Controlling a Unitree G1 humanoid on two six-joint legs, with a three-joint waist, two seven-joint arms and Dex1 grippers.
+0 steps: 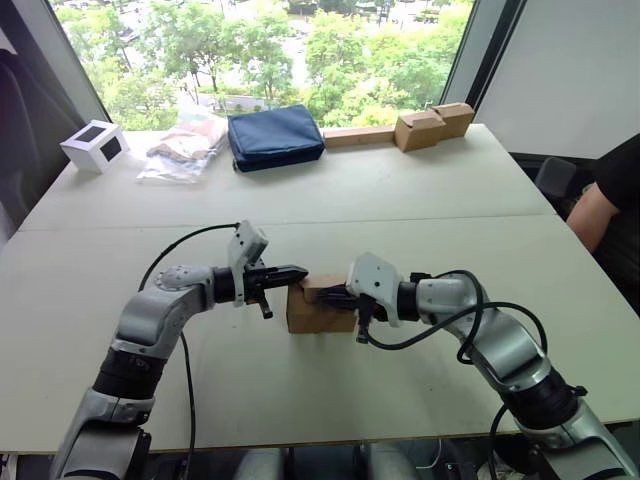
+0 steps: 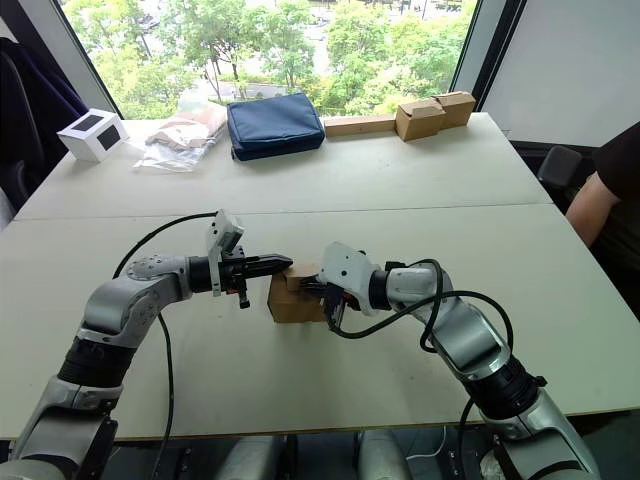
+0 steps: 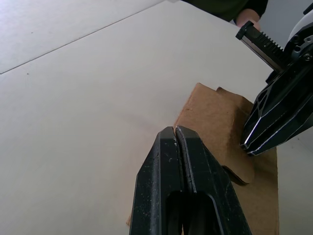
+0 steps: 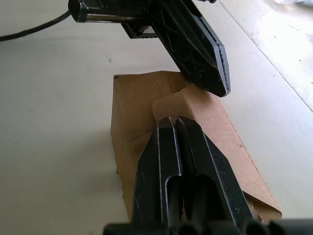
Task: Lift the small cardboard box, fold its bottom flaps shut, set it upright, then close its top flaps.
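The small cardboard box stands on the table between my two arms, plain brown, with its top flaps folded over the upper face. My left gripper is shut, and its tip rests at the box's upper left edge. Coming in from the other side, my right gripper is also shut and lies low over the top flaps. In the right wrist view the left gripper presses the flaps just ahead of my right fingertips. The bottom flaps are hidden under the box.
Along the far edge sit a white cube box, a plastic bag, a navy pouch, a wooden bar and paired tan boxes. A person's arm shows at the table's right side.
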